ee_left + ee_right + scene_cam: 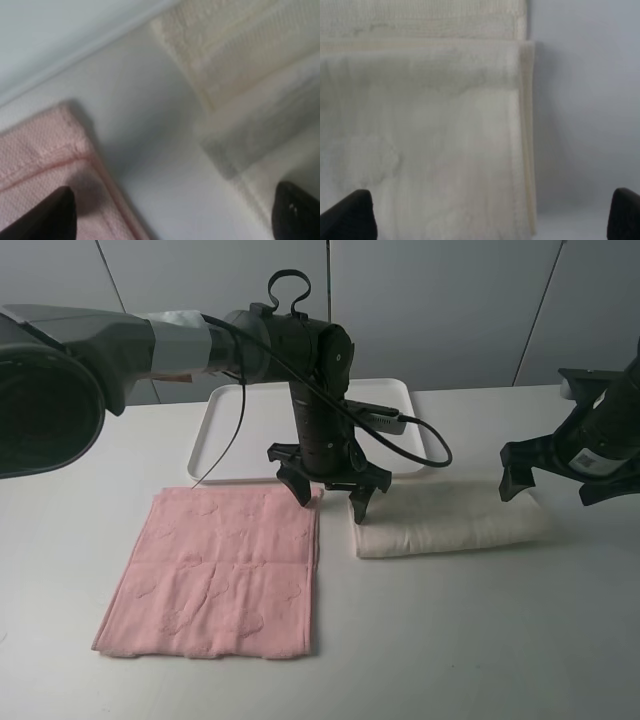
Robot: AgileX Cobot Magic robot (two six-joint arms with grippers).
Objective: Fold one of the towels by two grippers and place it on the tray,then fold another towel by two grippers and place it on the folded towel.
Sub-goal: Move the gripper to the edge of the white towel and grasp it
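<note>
A cream towel [450, 520] lies folded into a long strip on the table, right of centre. A pink towel [220, 570] lies flat and unfolded at the left. The white tray [225, 430] stands behind them. My left gripper [332, 492] is open, low over the gap between the pink towel's far right corner [60, 135] and the cream towel's left end [235, 65]. My right gripper [552, 485] is open above the cream towel's right end [445, 140]. Neither holds anything.
The tray's middle is hidden behind my left arm [320, 390]. A black cable [420, 435] loops from that arm over the tray's front edge. Bare white table [480, 640] lies in front of both towels.
</note>
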